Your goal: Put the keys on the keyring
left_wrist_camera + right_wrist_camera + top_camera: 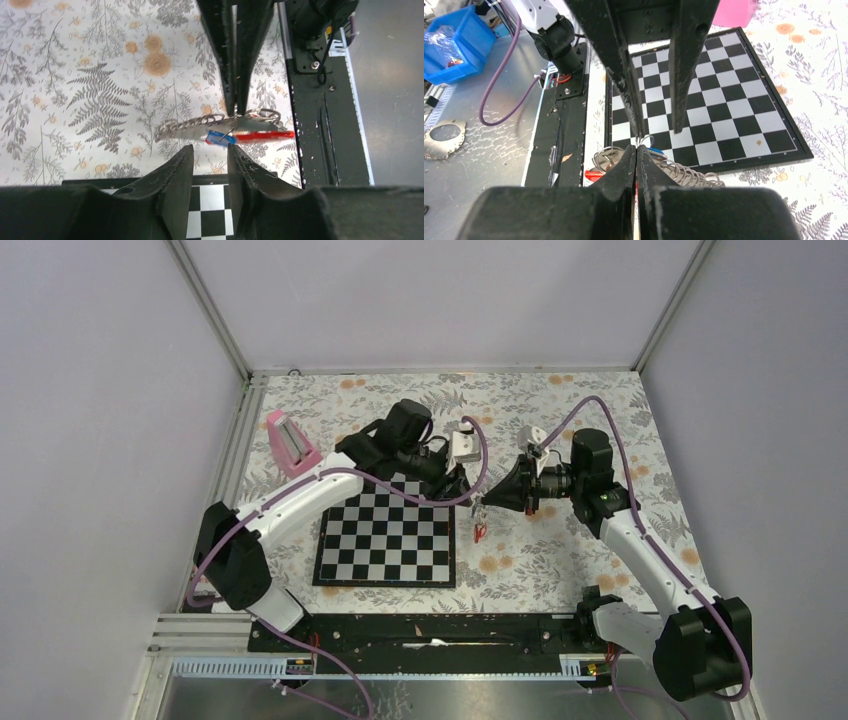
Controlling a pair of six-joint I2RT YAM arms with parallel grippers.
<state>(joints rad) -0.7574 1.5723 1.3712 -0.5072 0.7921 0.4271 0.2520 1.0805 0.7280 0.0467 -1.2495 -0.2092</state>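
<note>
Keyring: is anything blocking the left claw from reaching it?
Nothing foreign, as far as visible. The left claw is open, facing the keyring across a bare gap; only the keys hanging at the ring lie nearest it. The right claw is shut on the keyring from the opposite side.

Keys [479,530] mere tiny specks in the top view.
</note>
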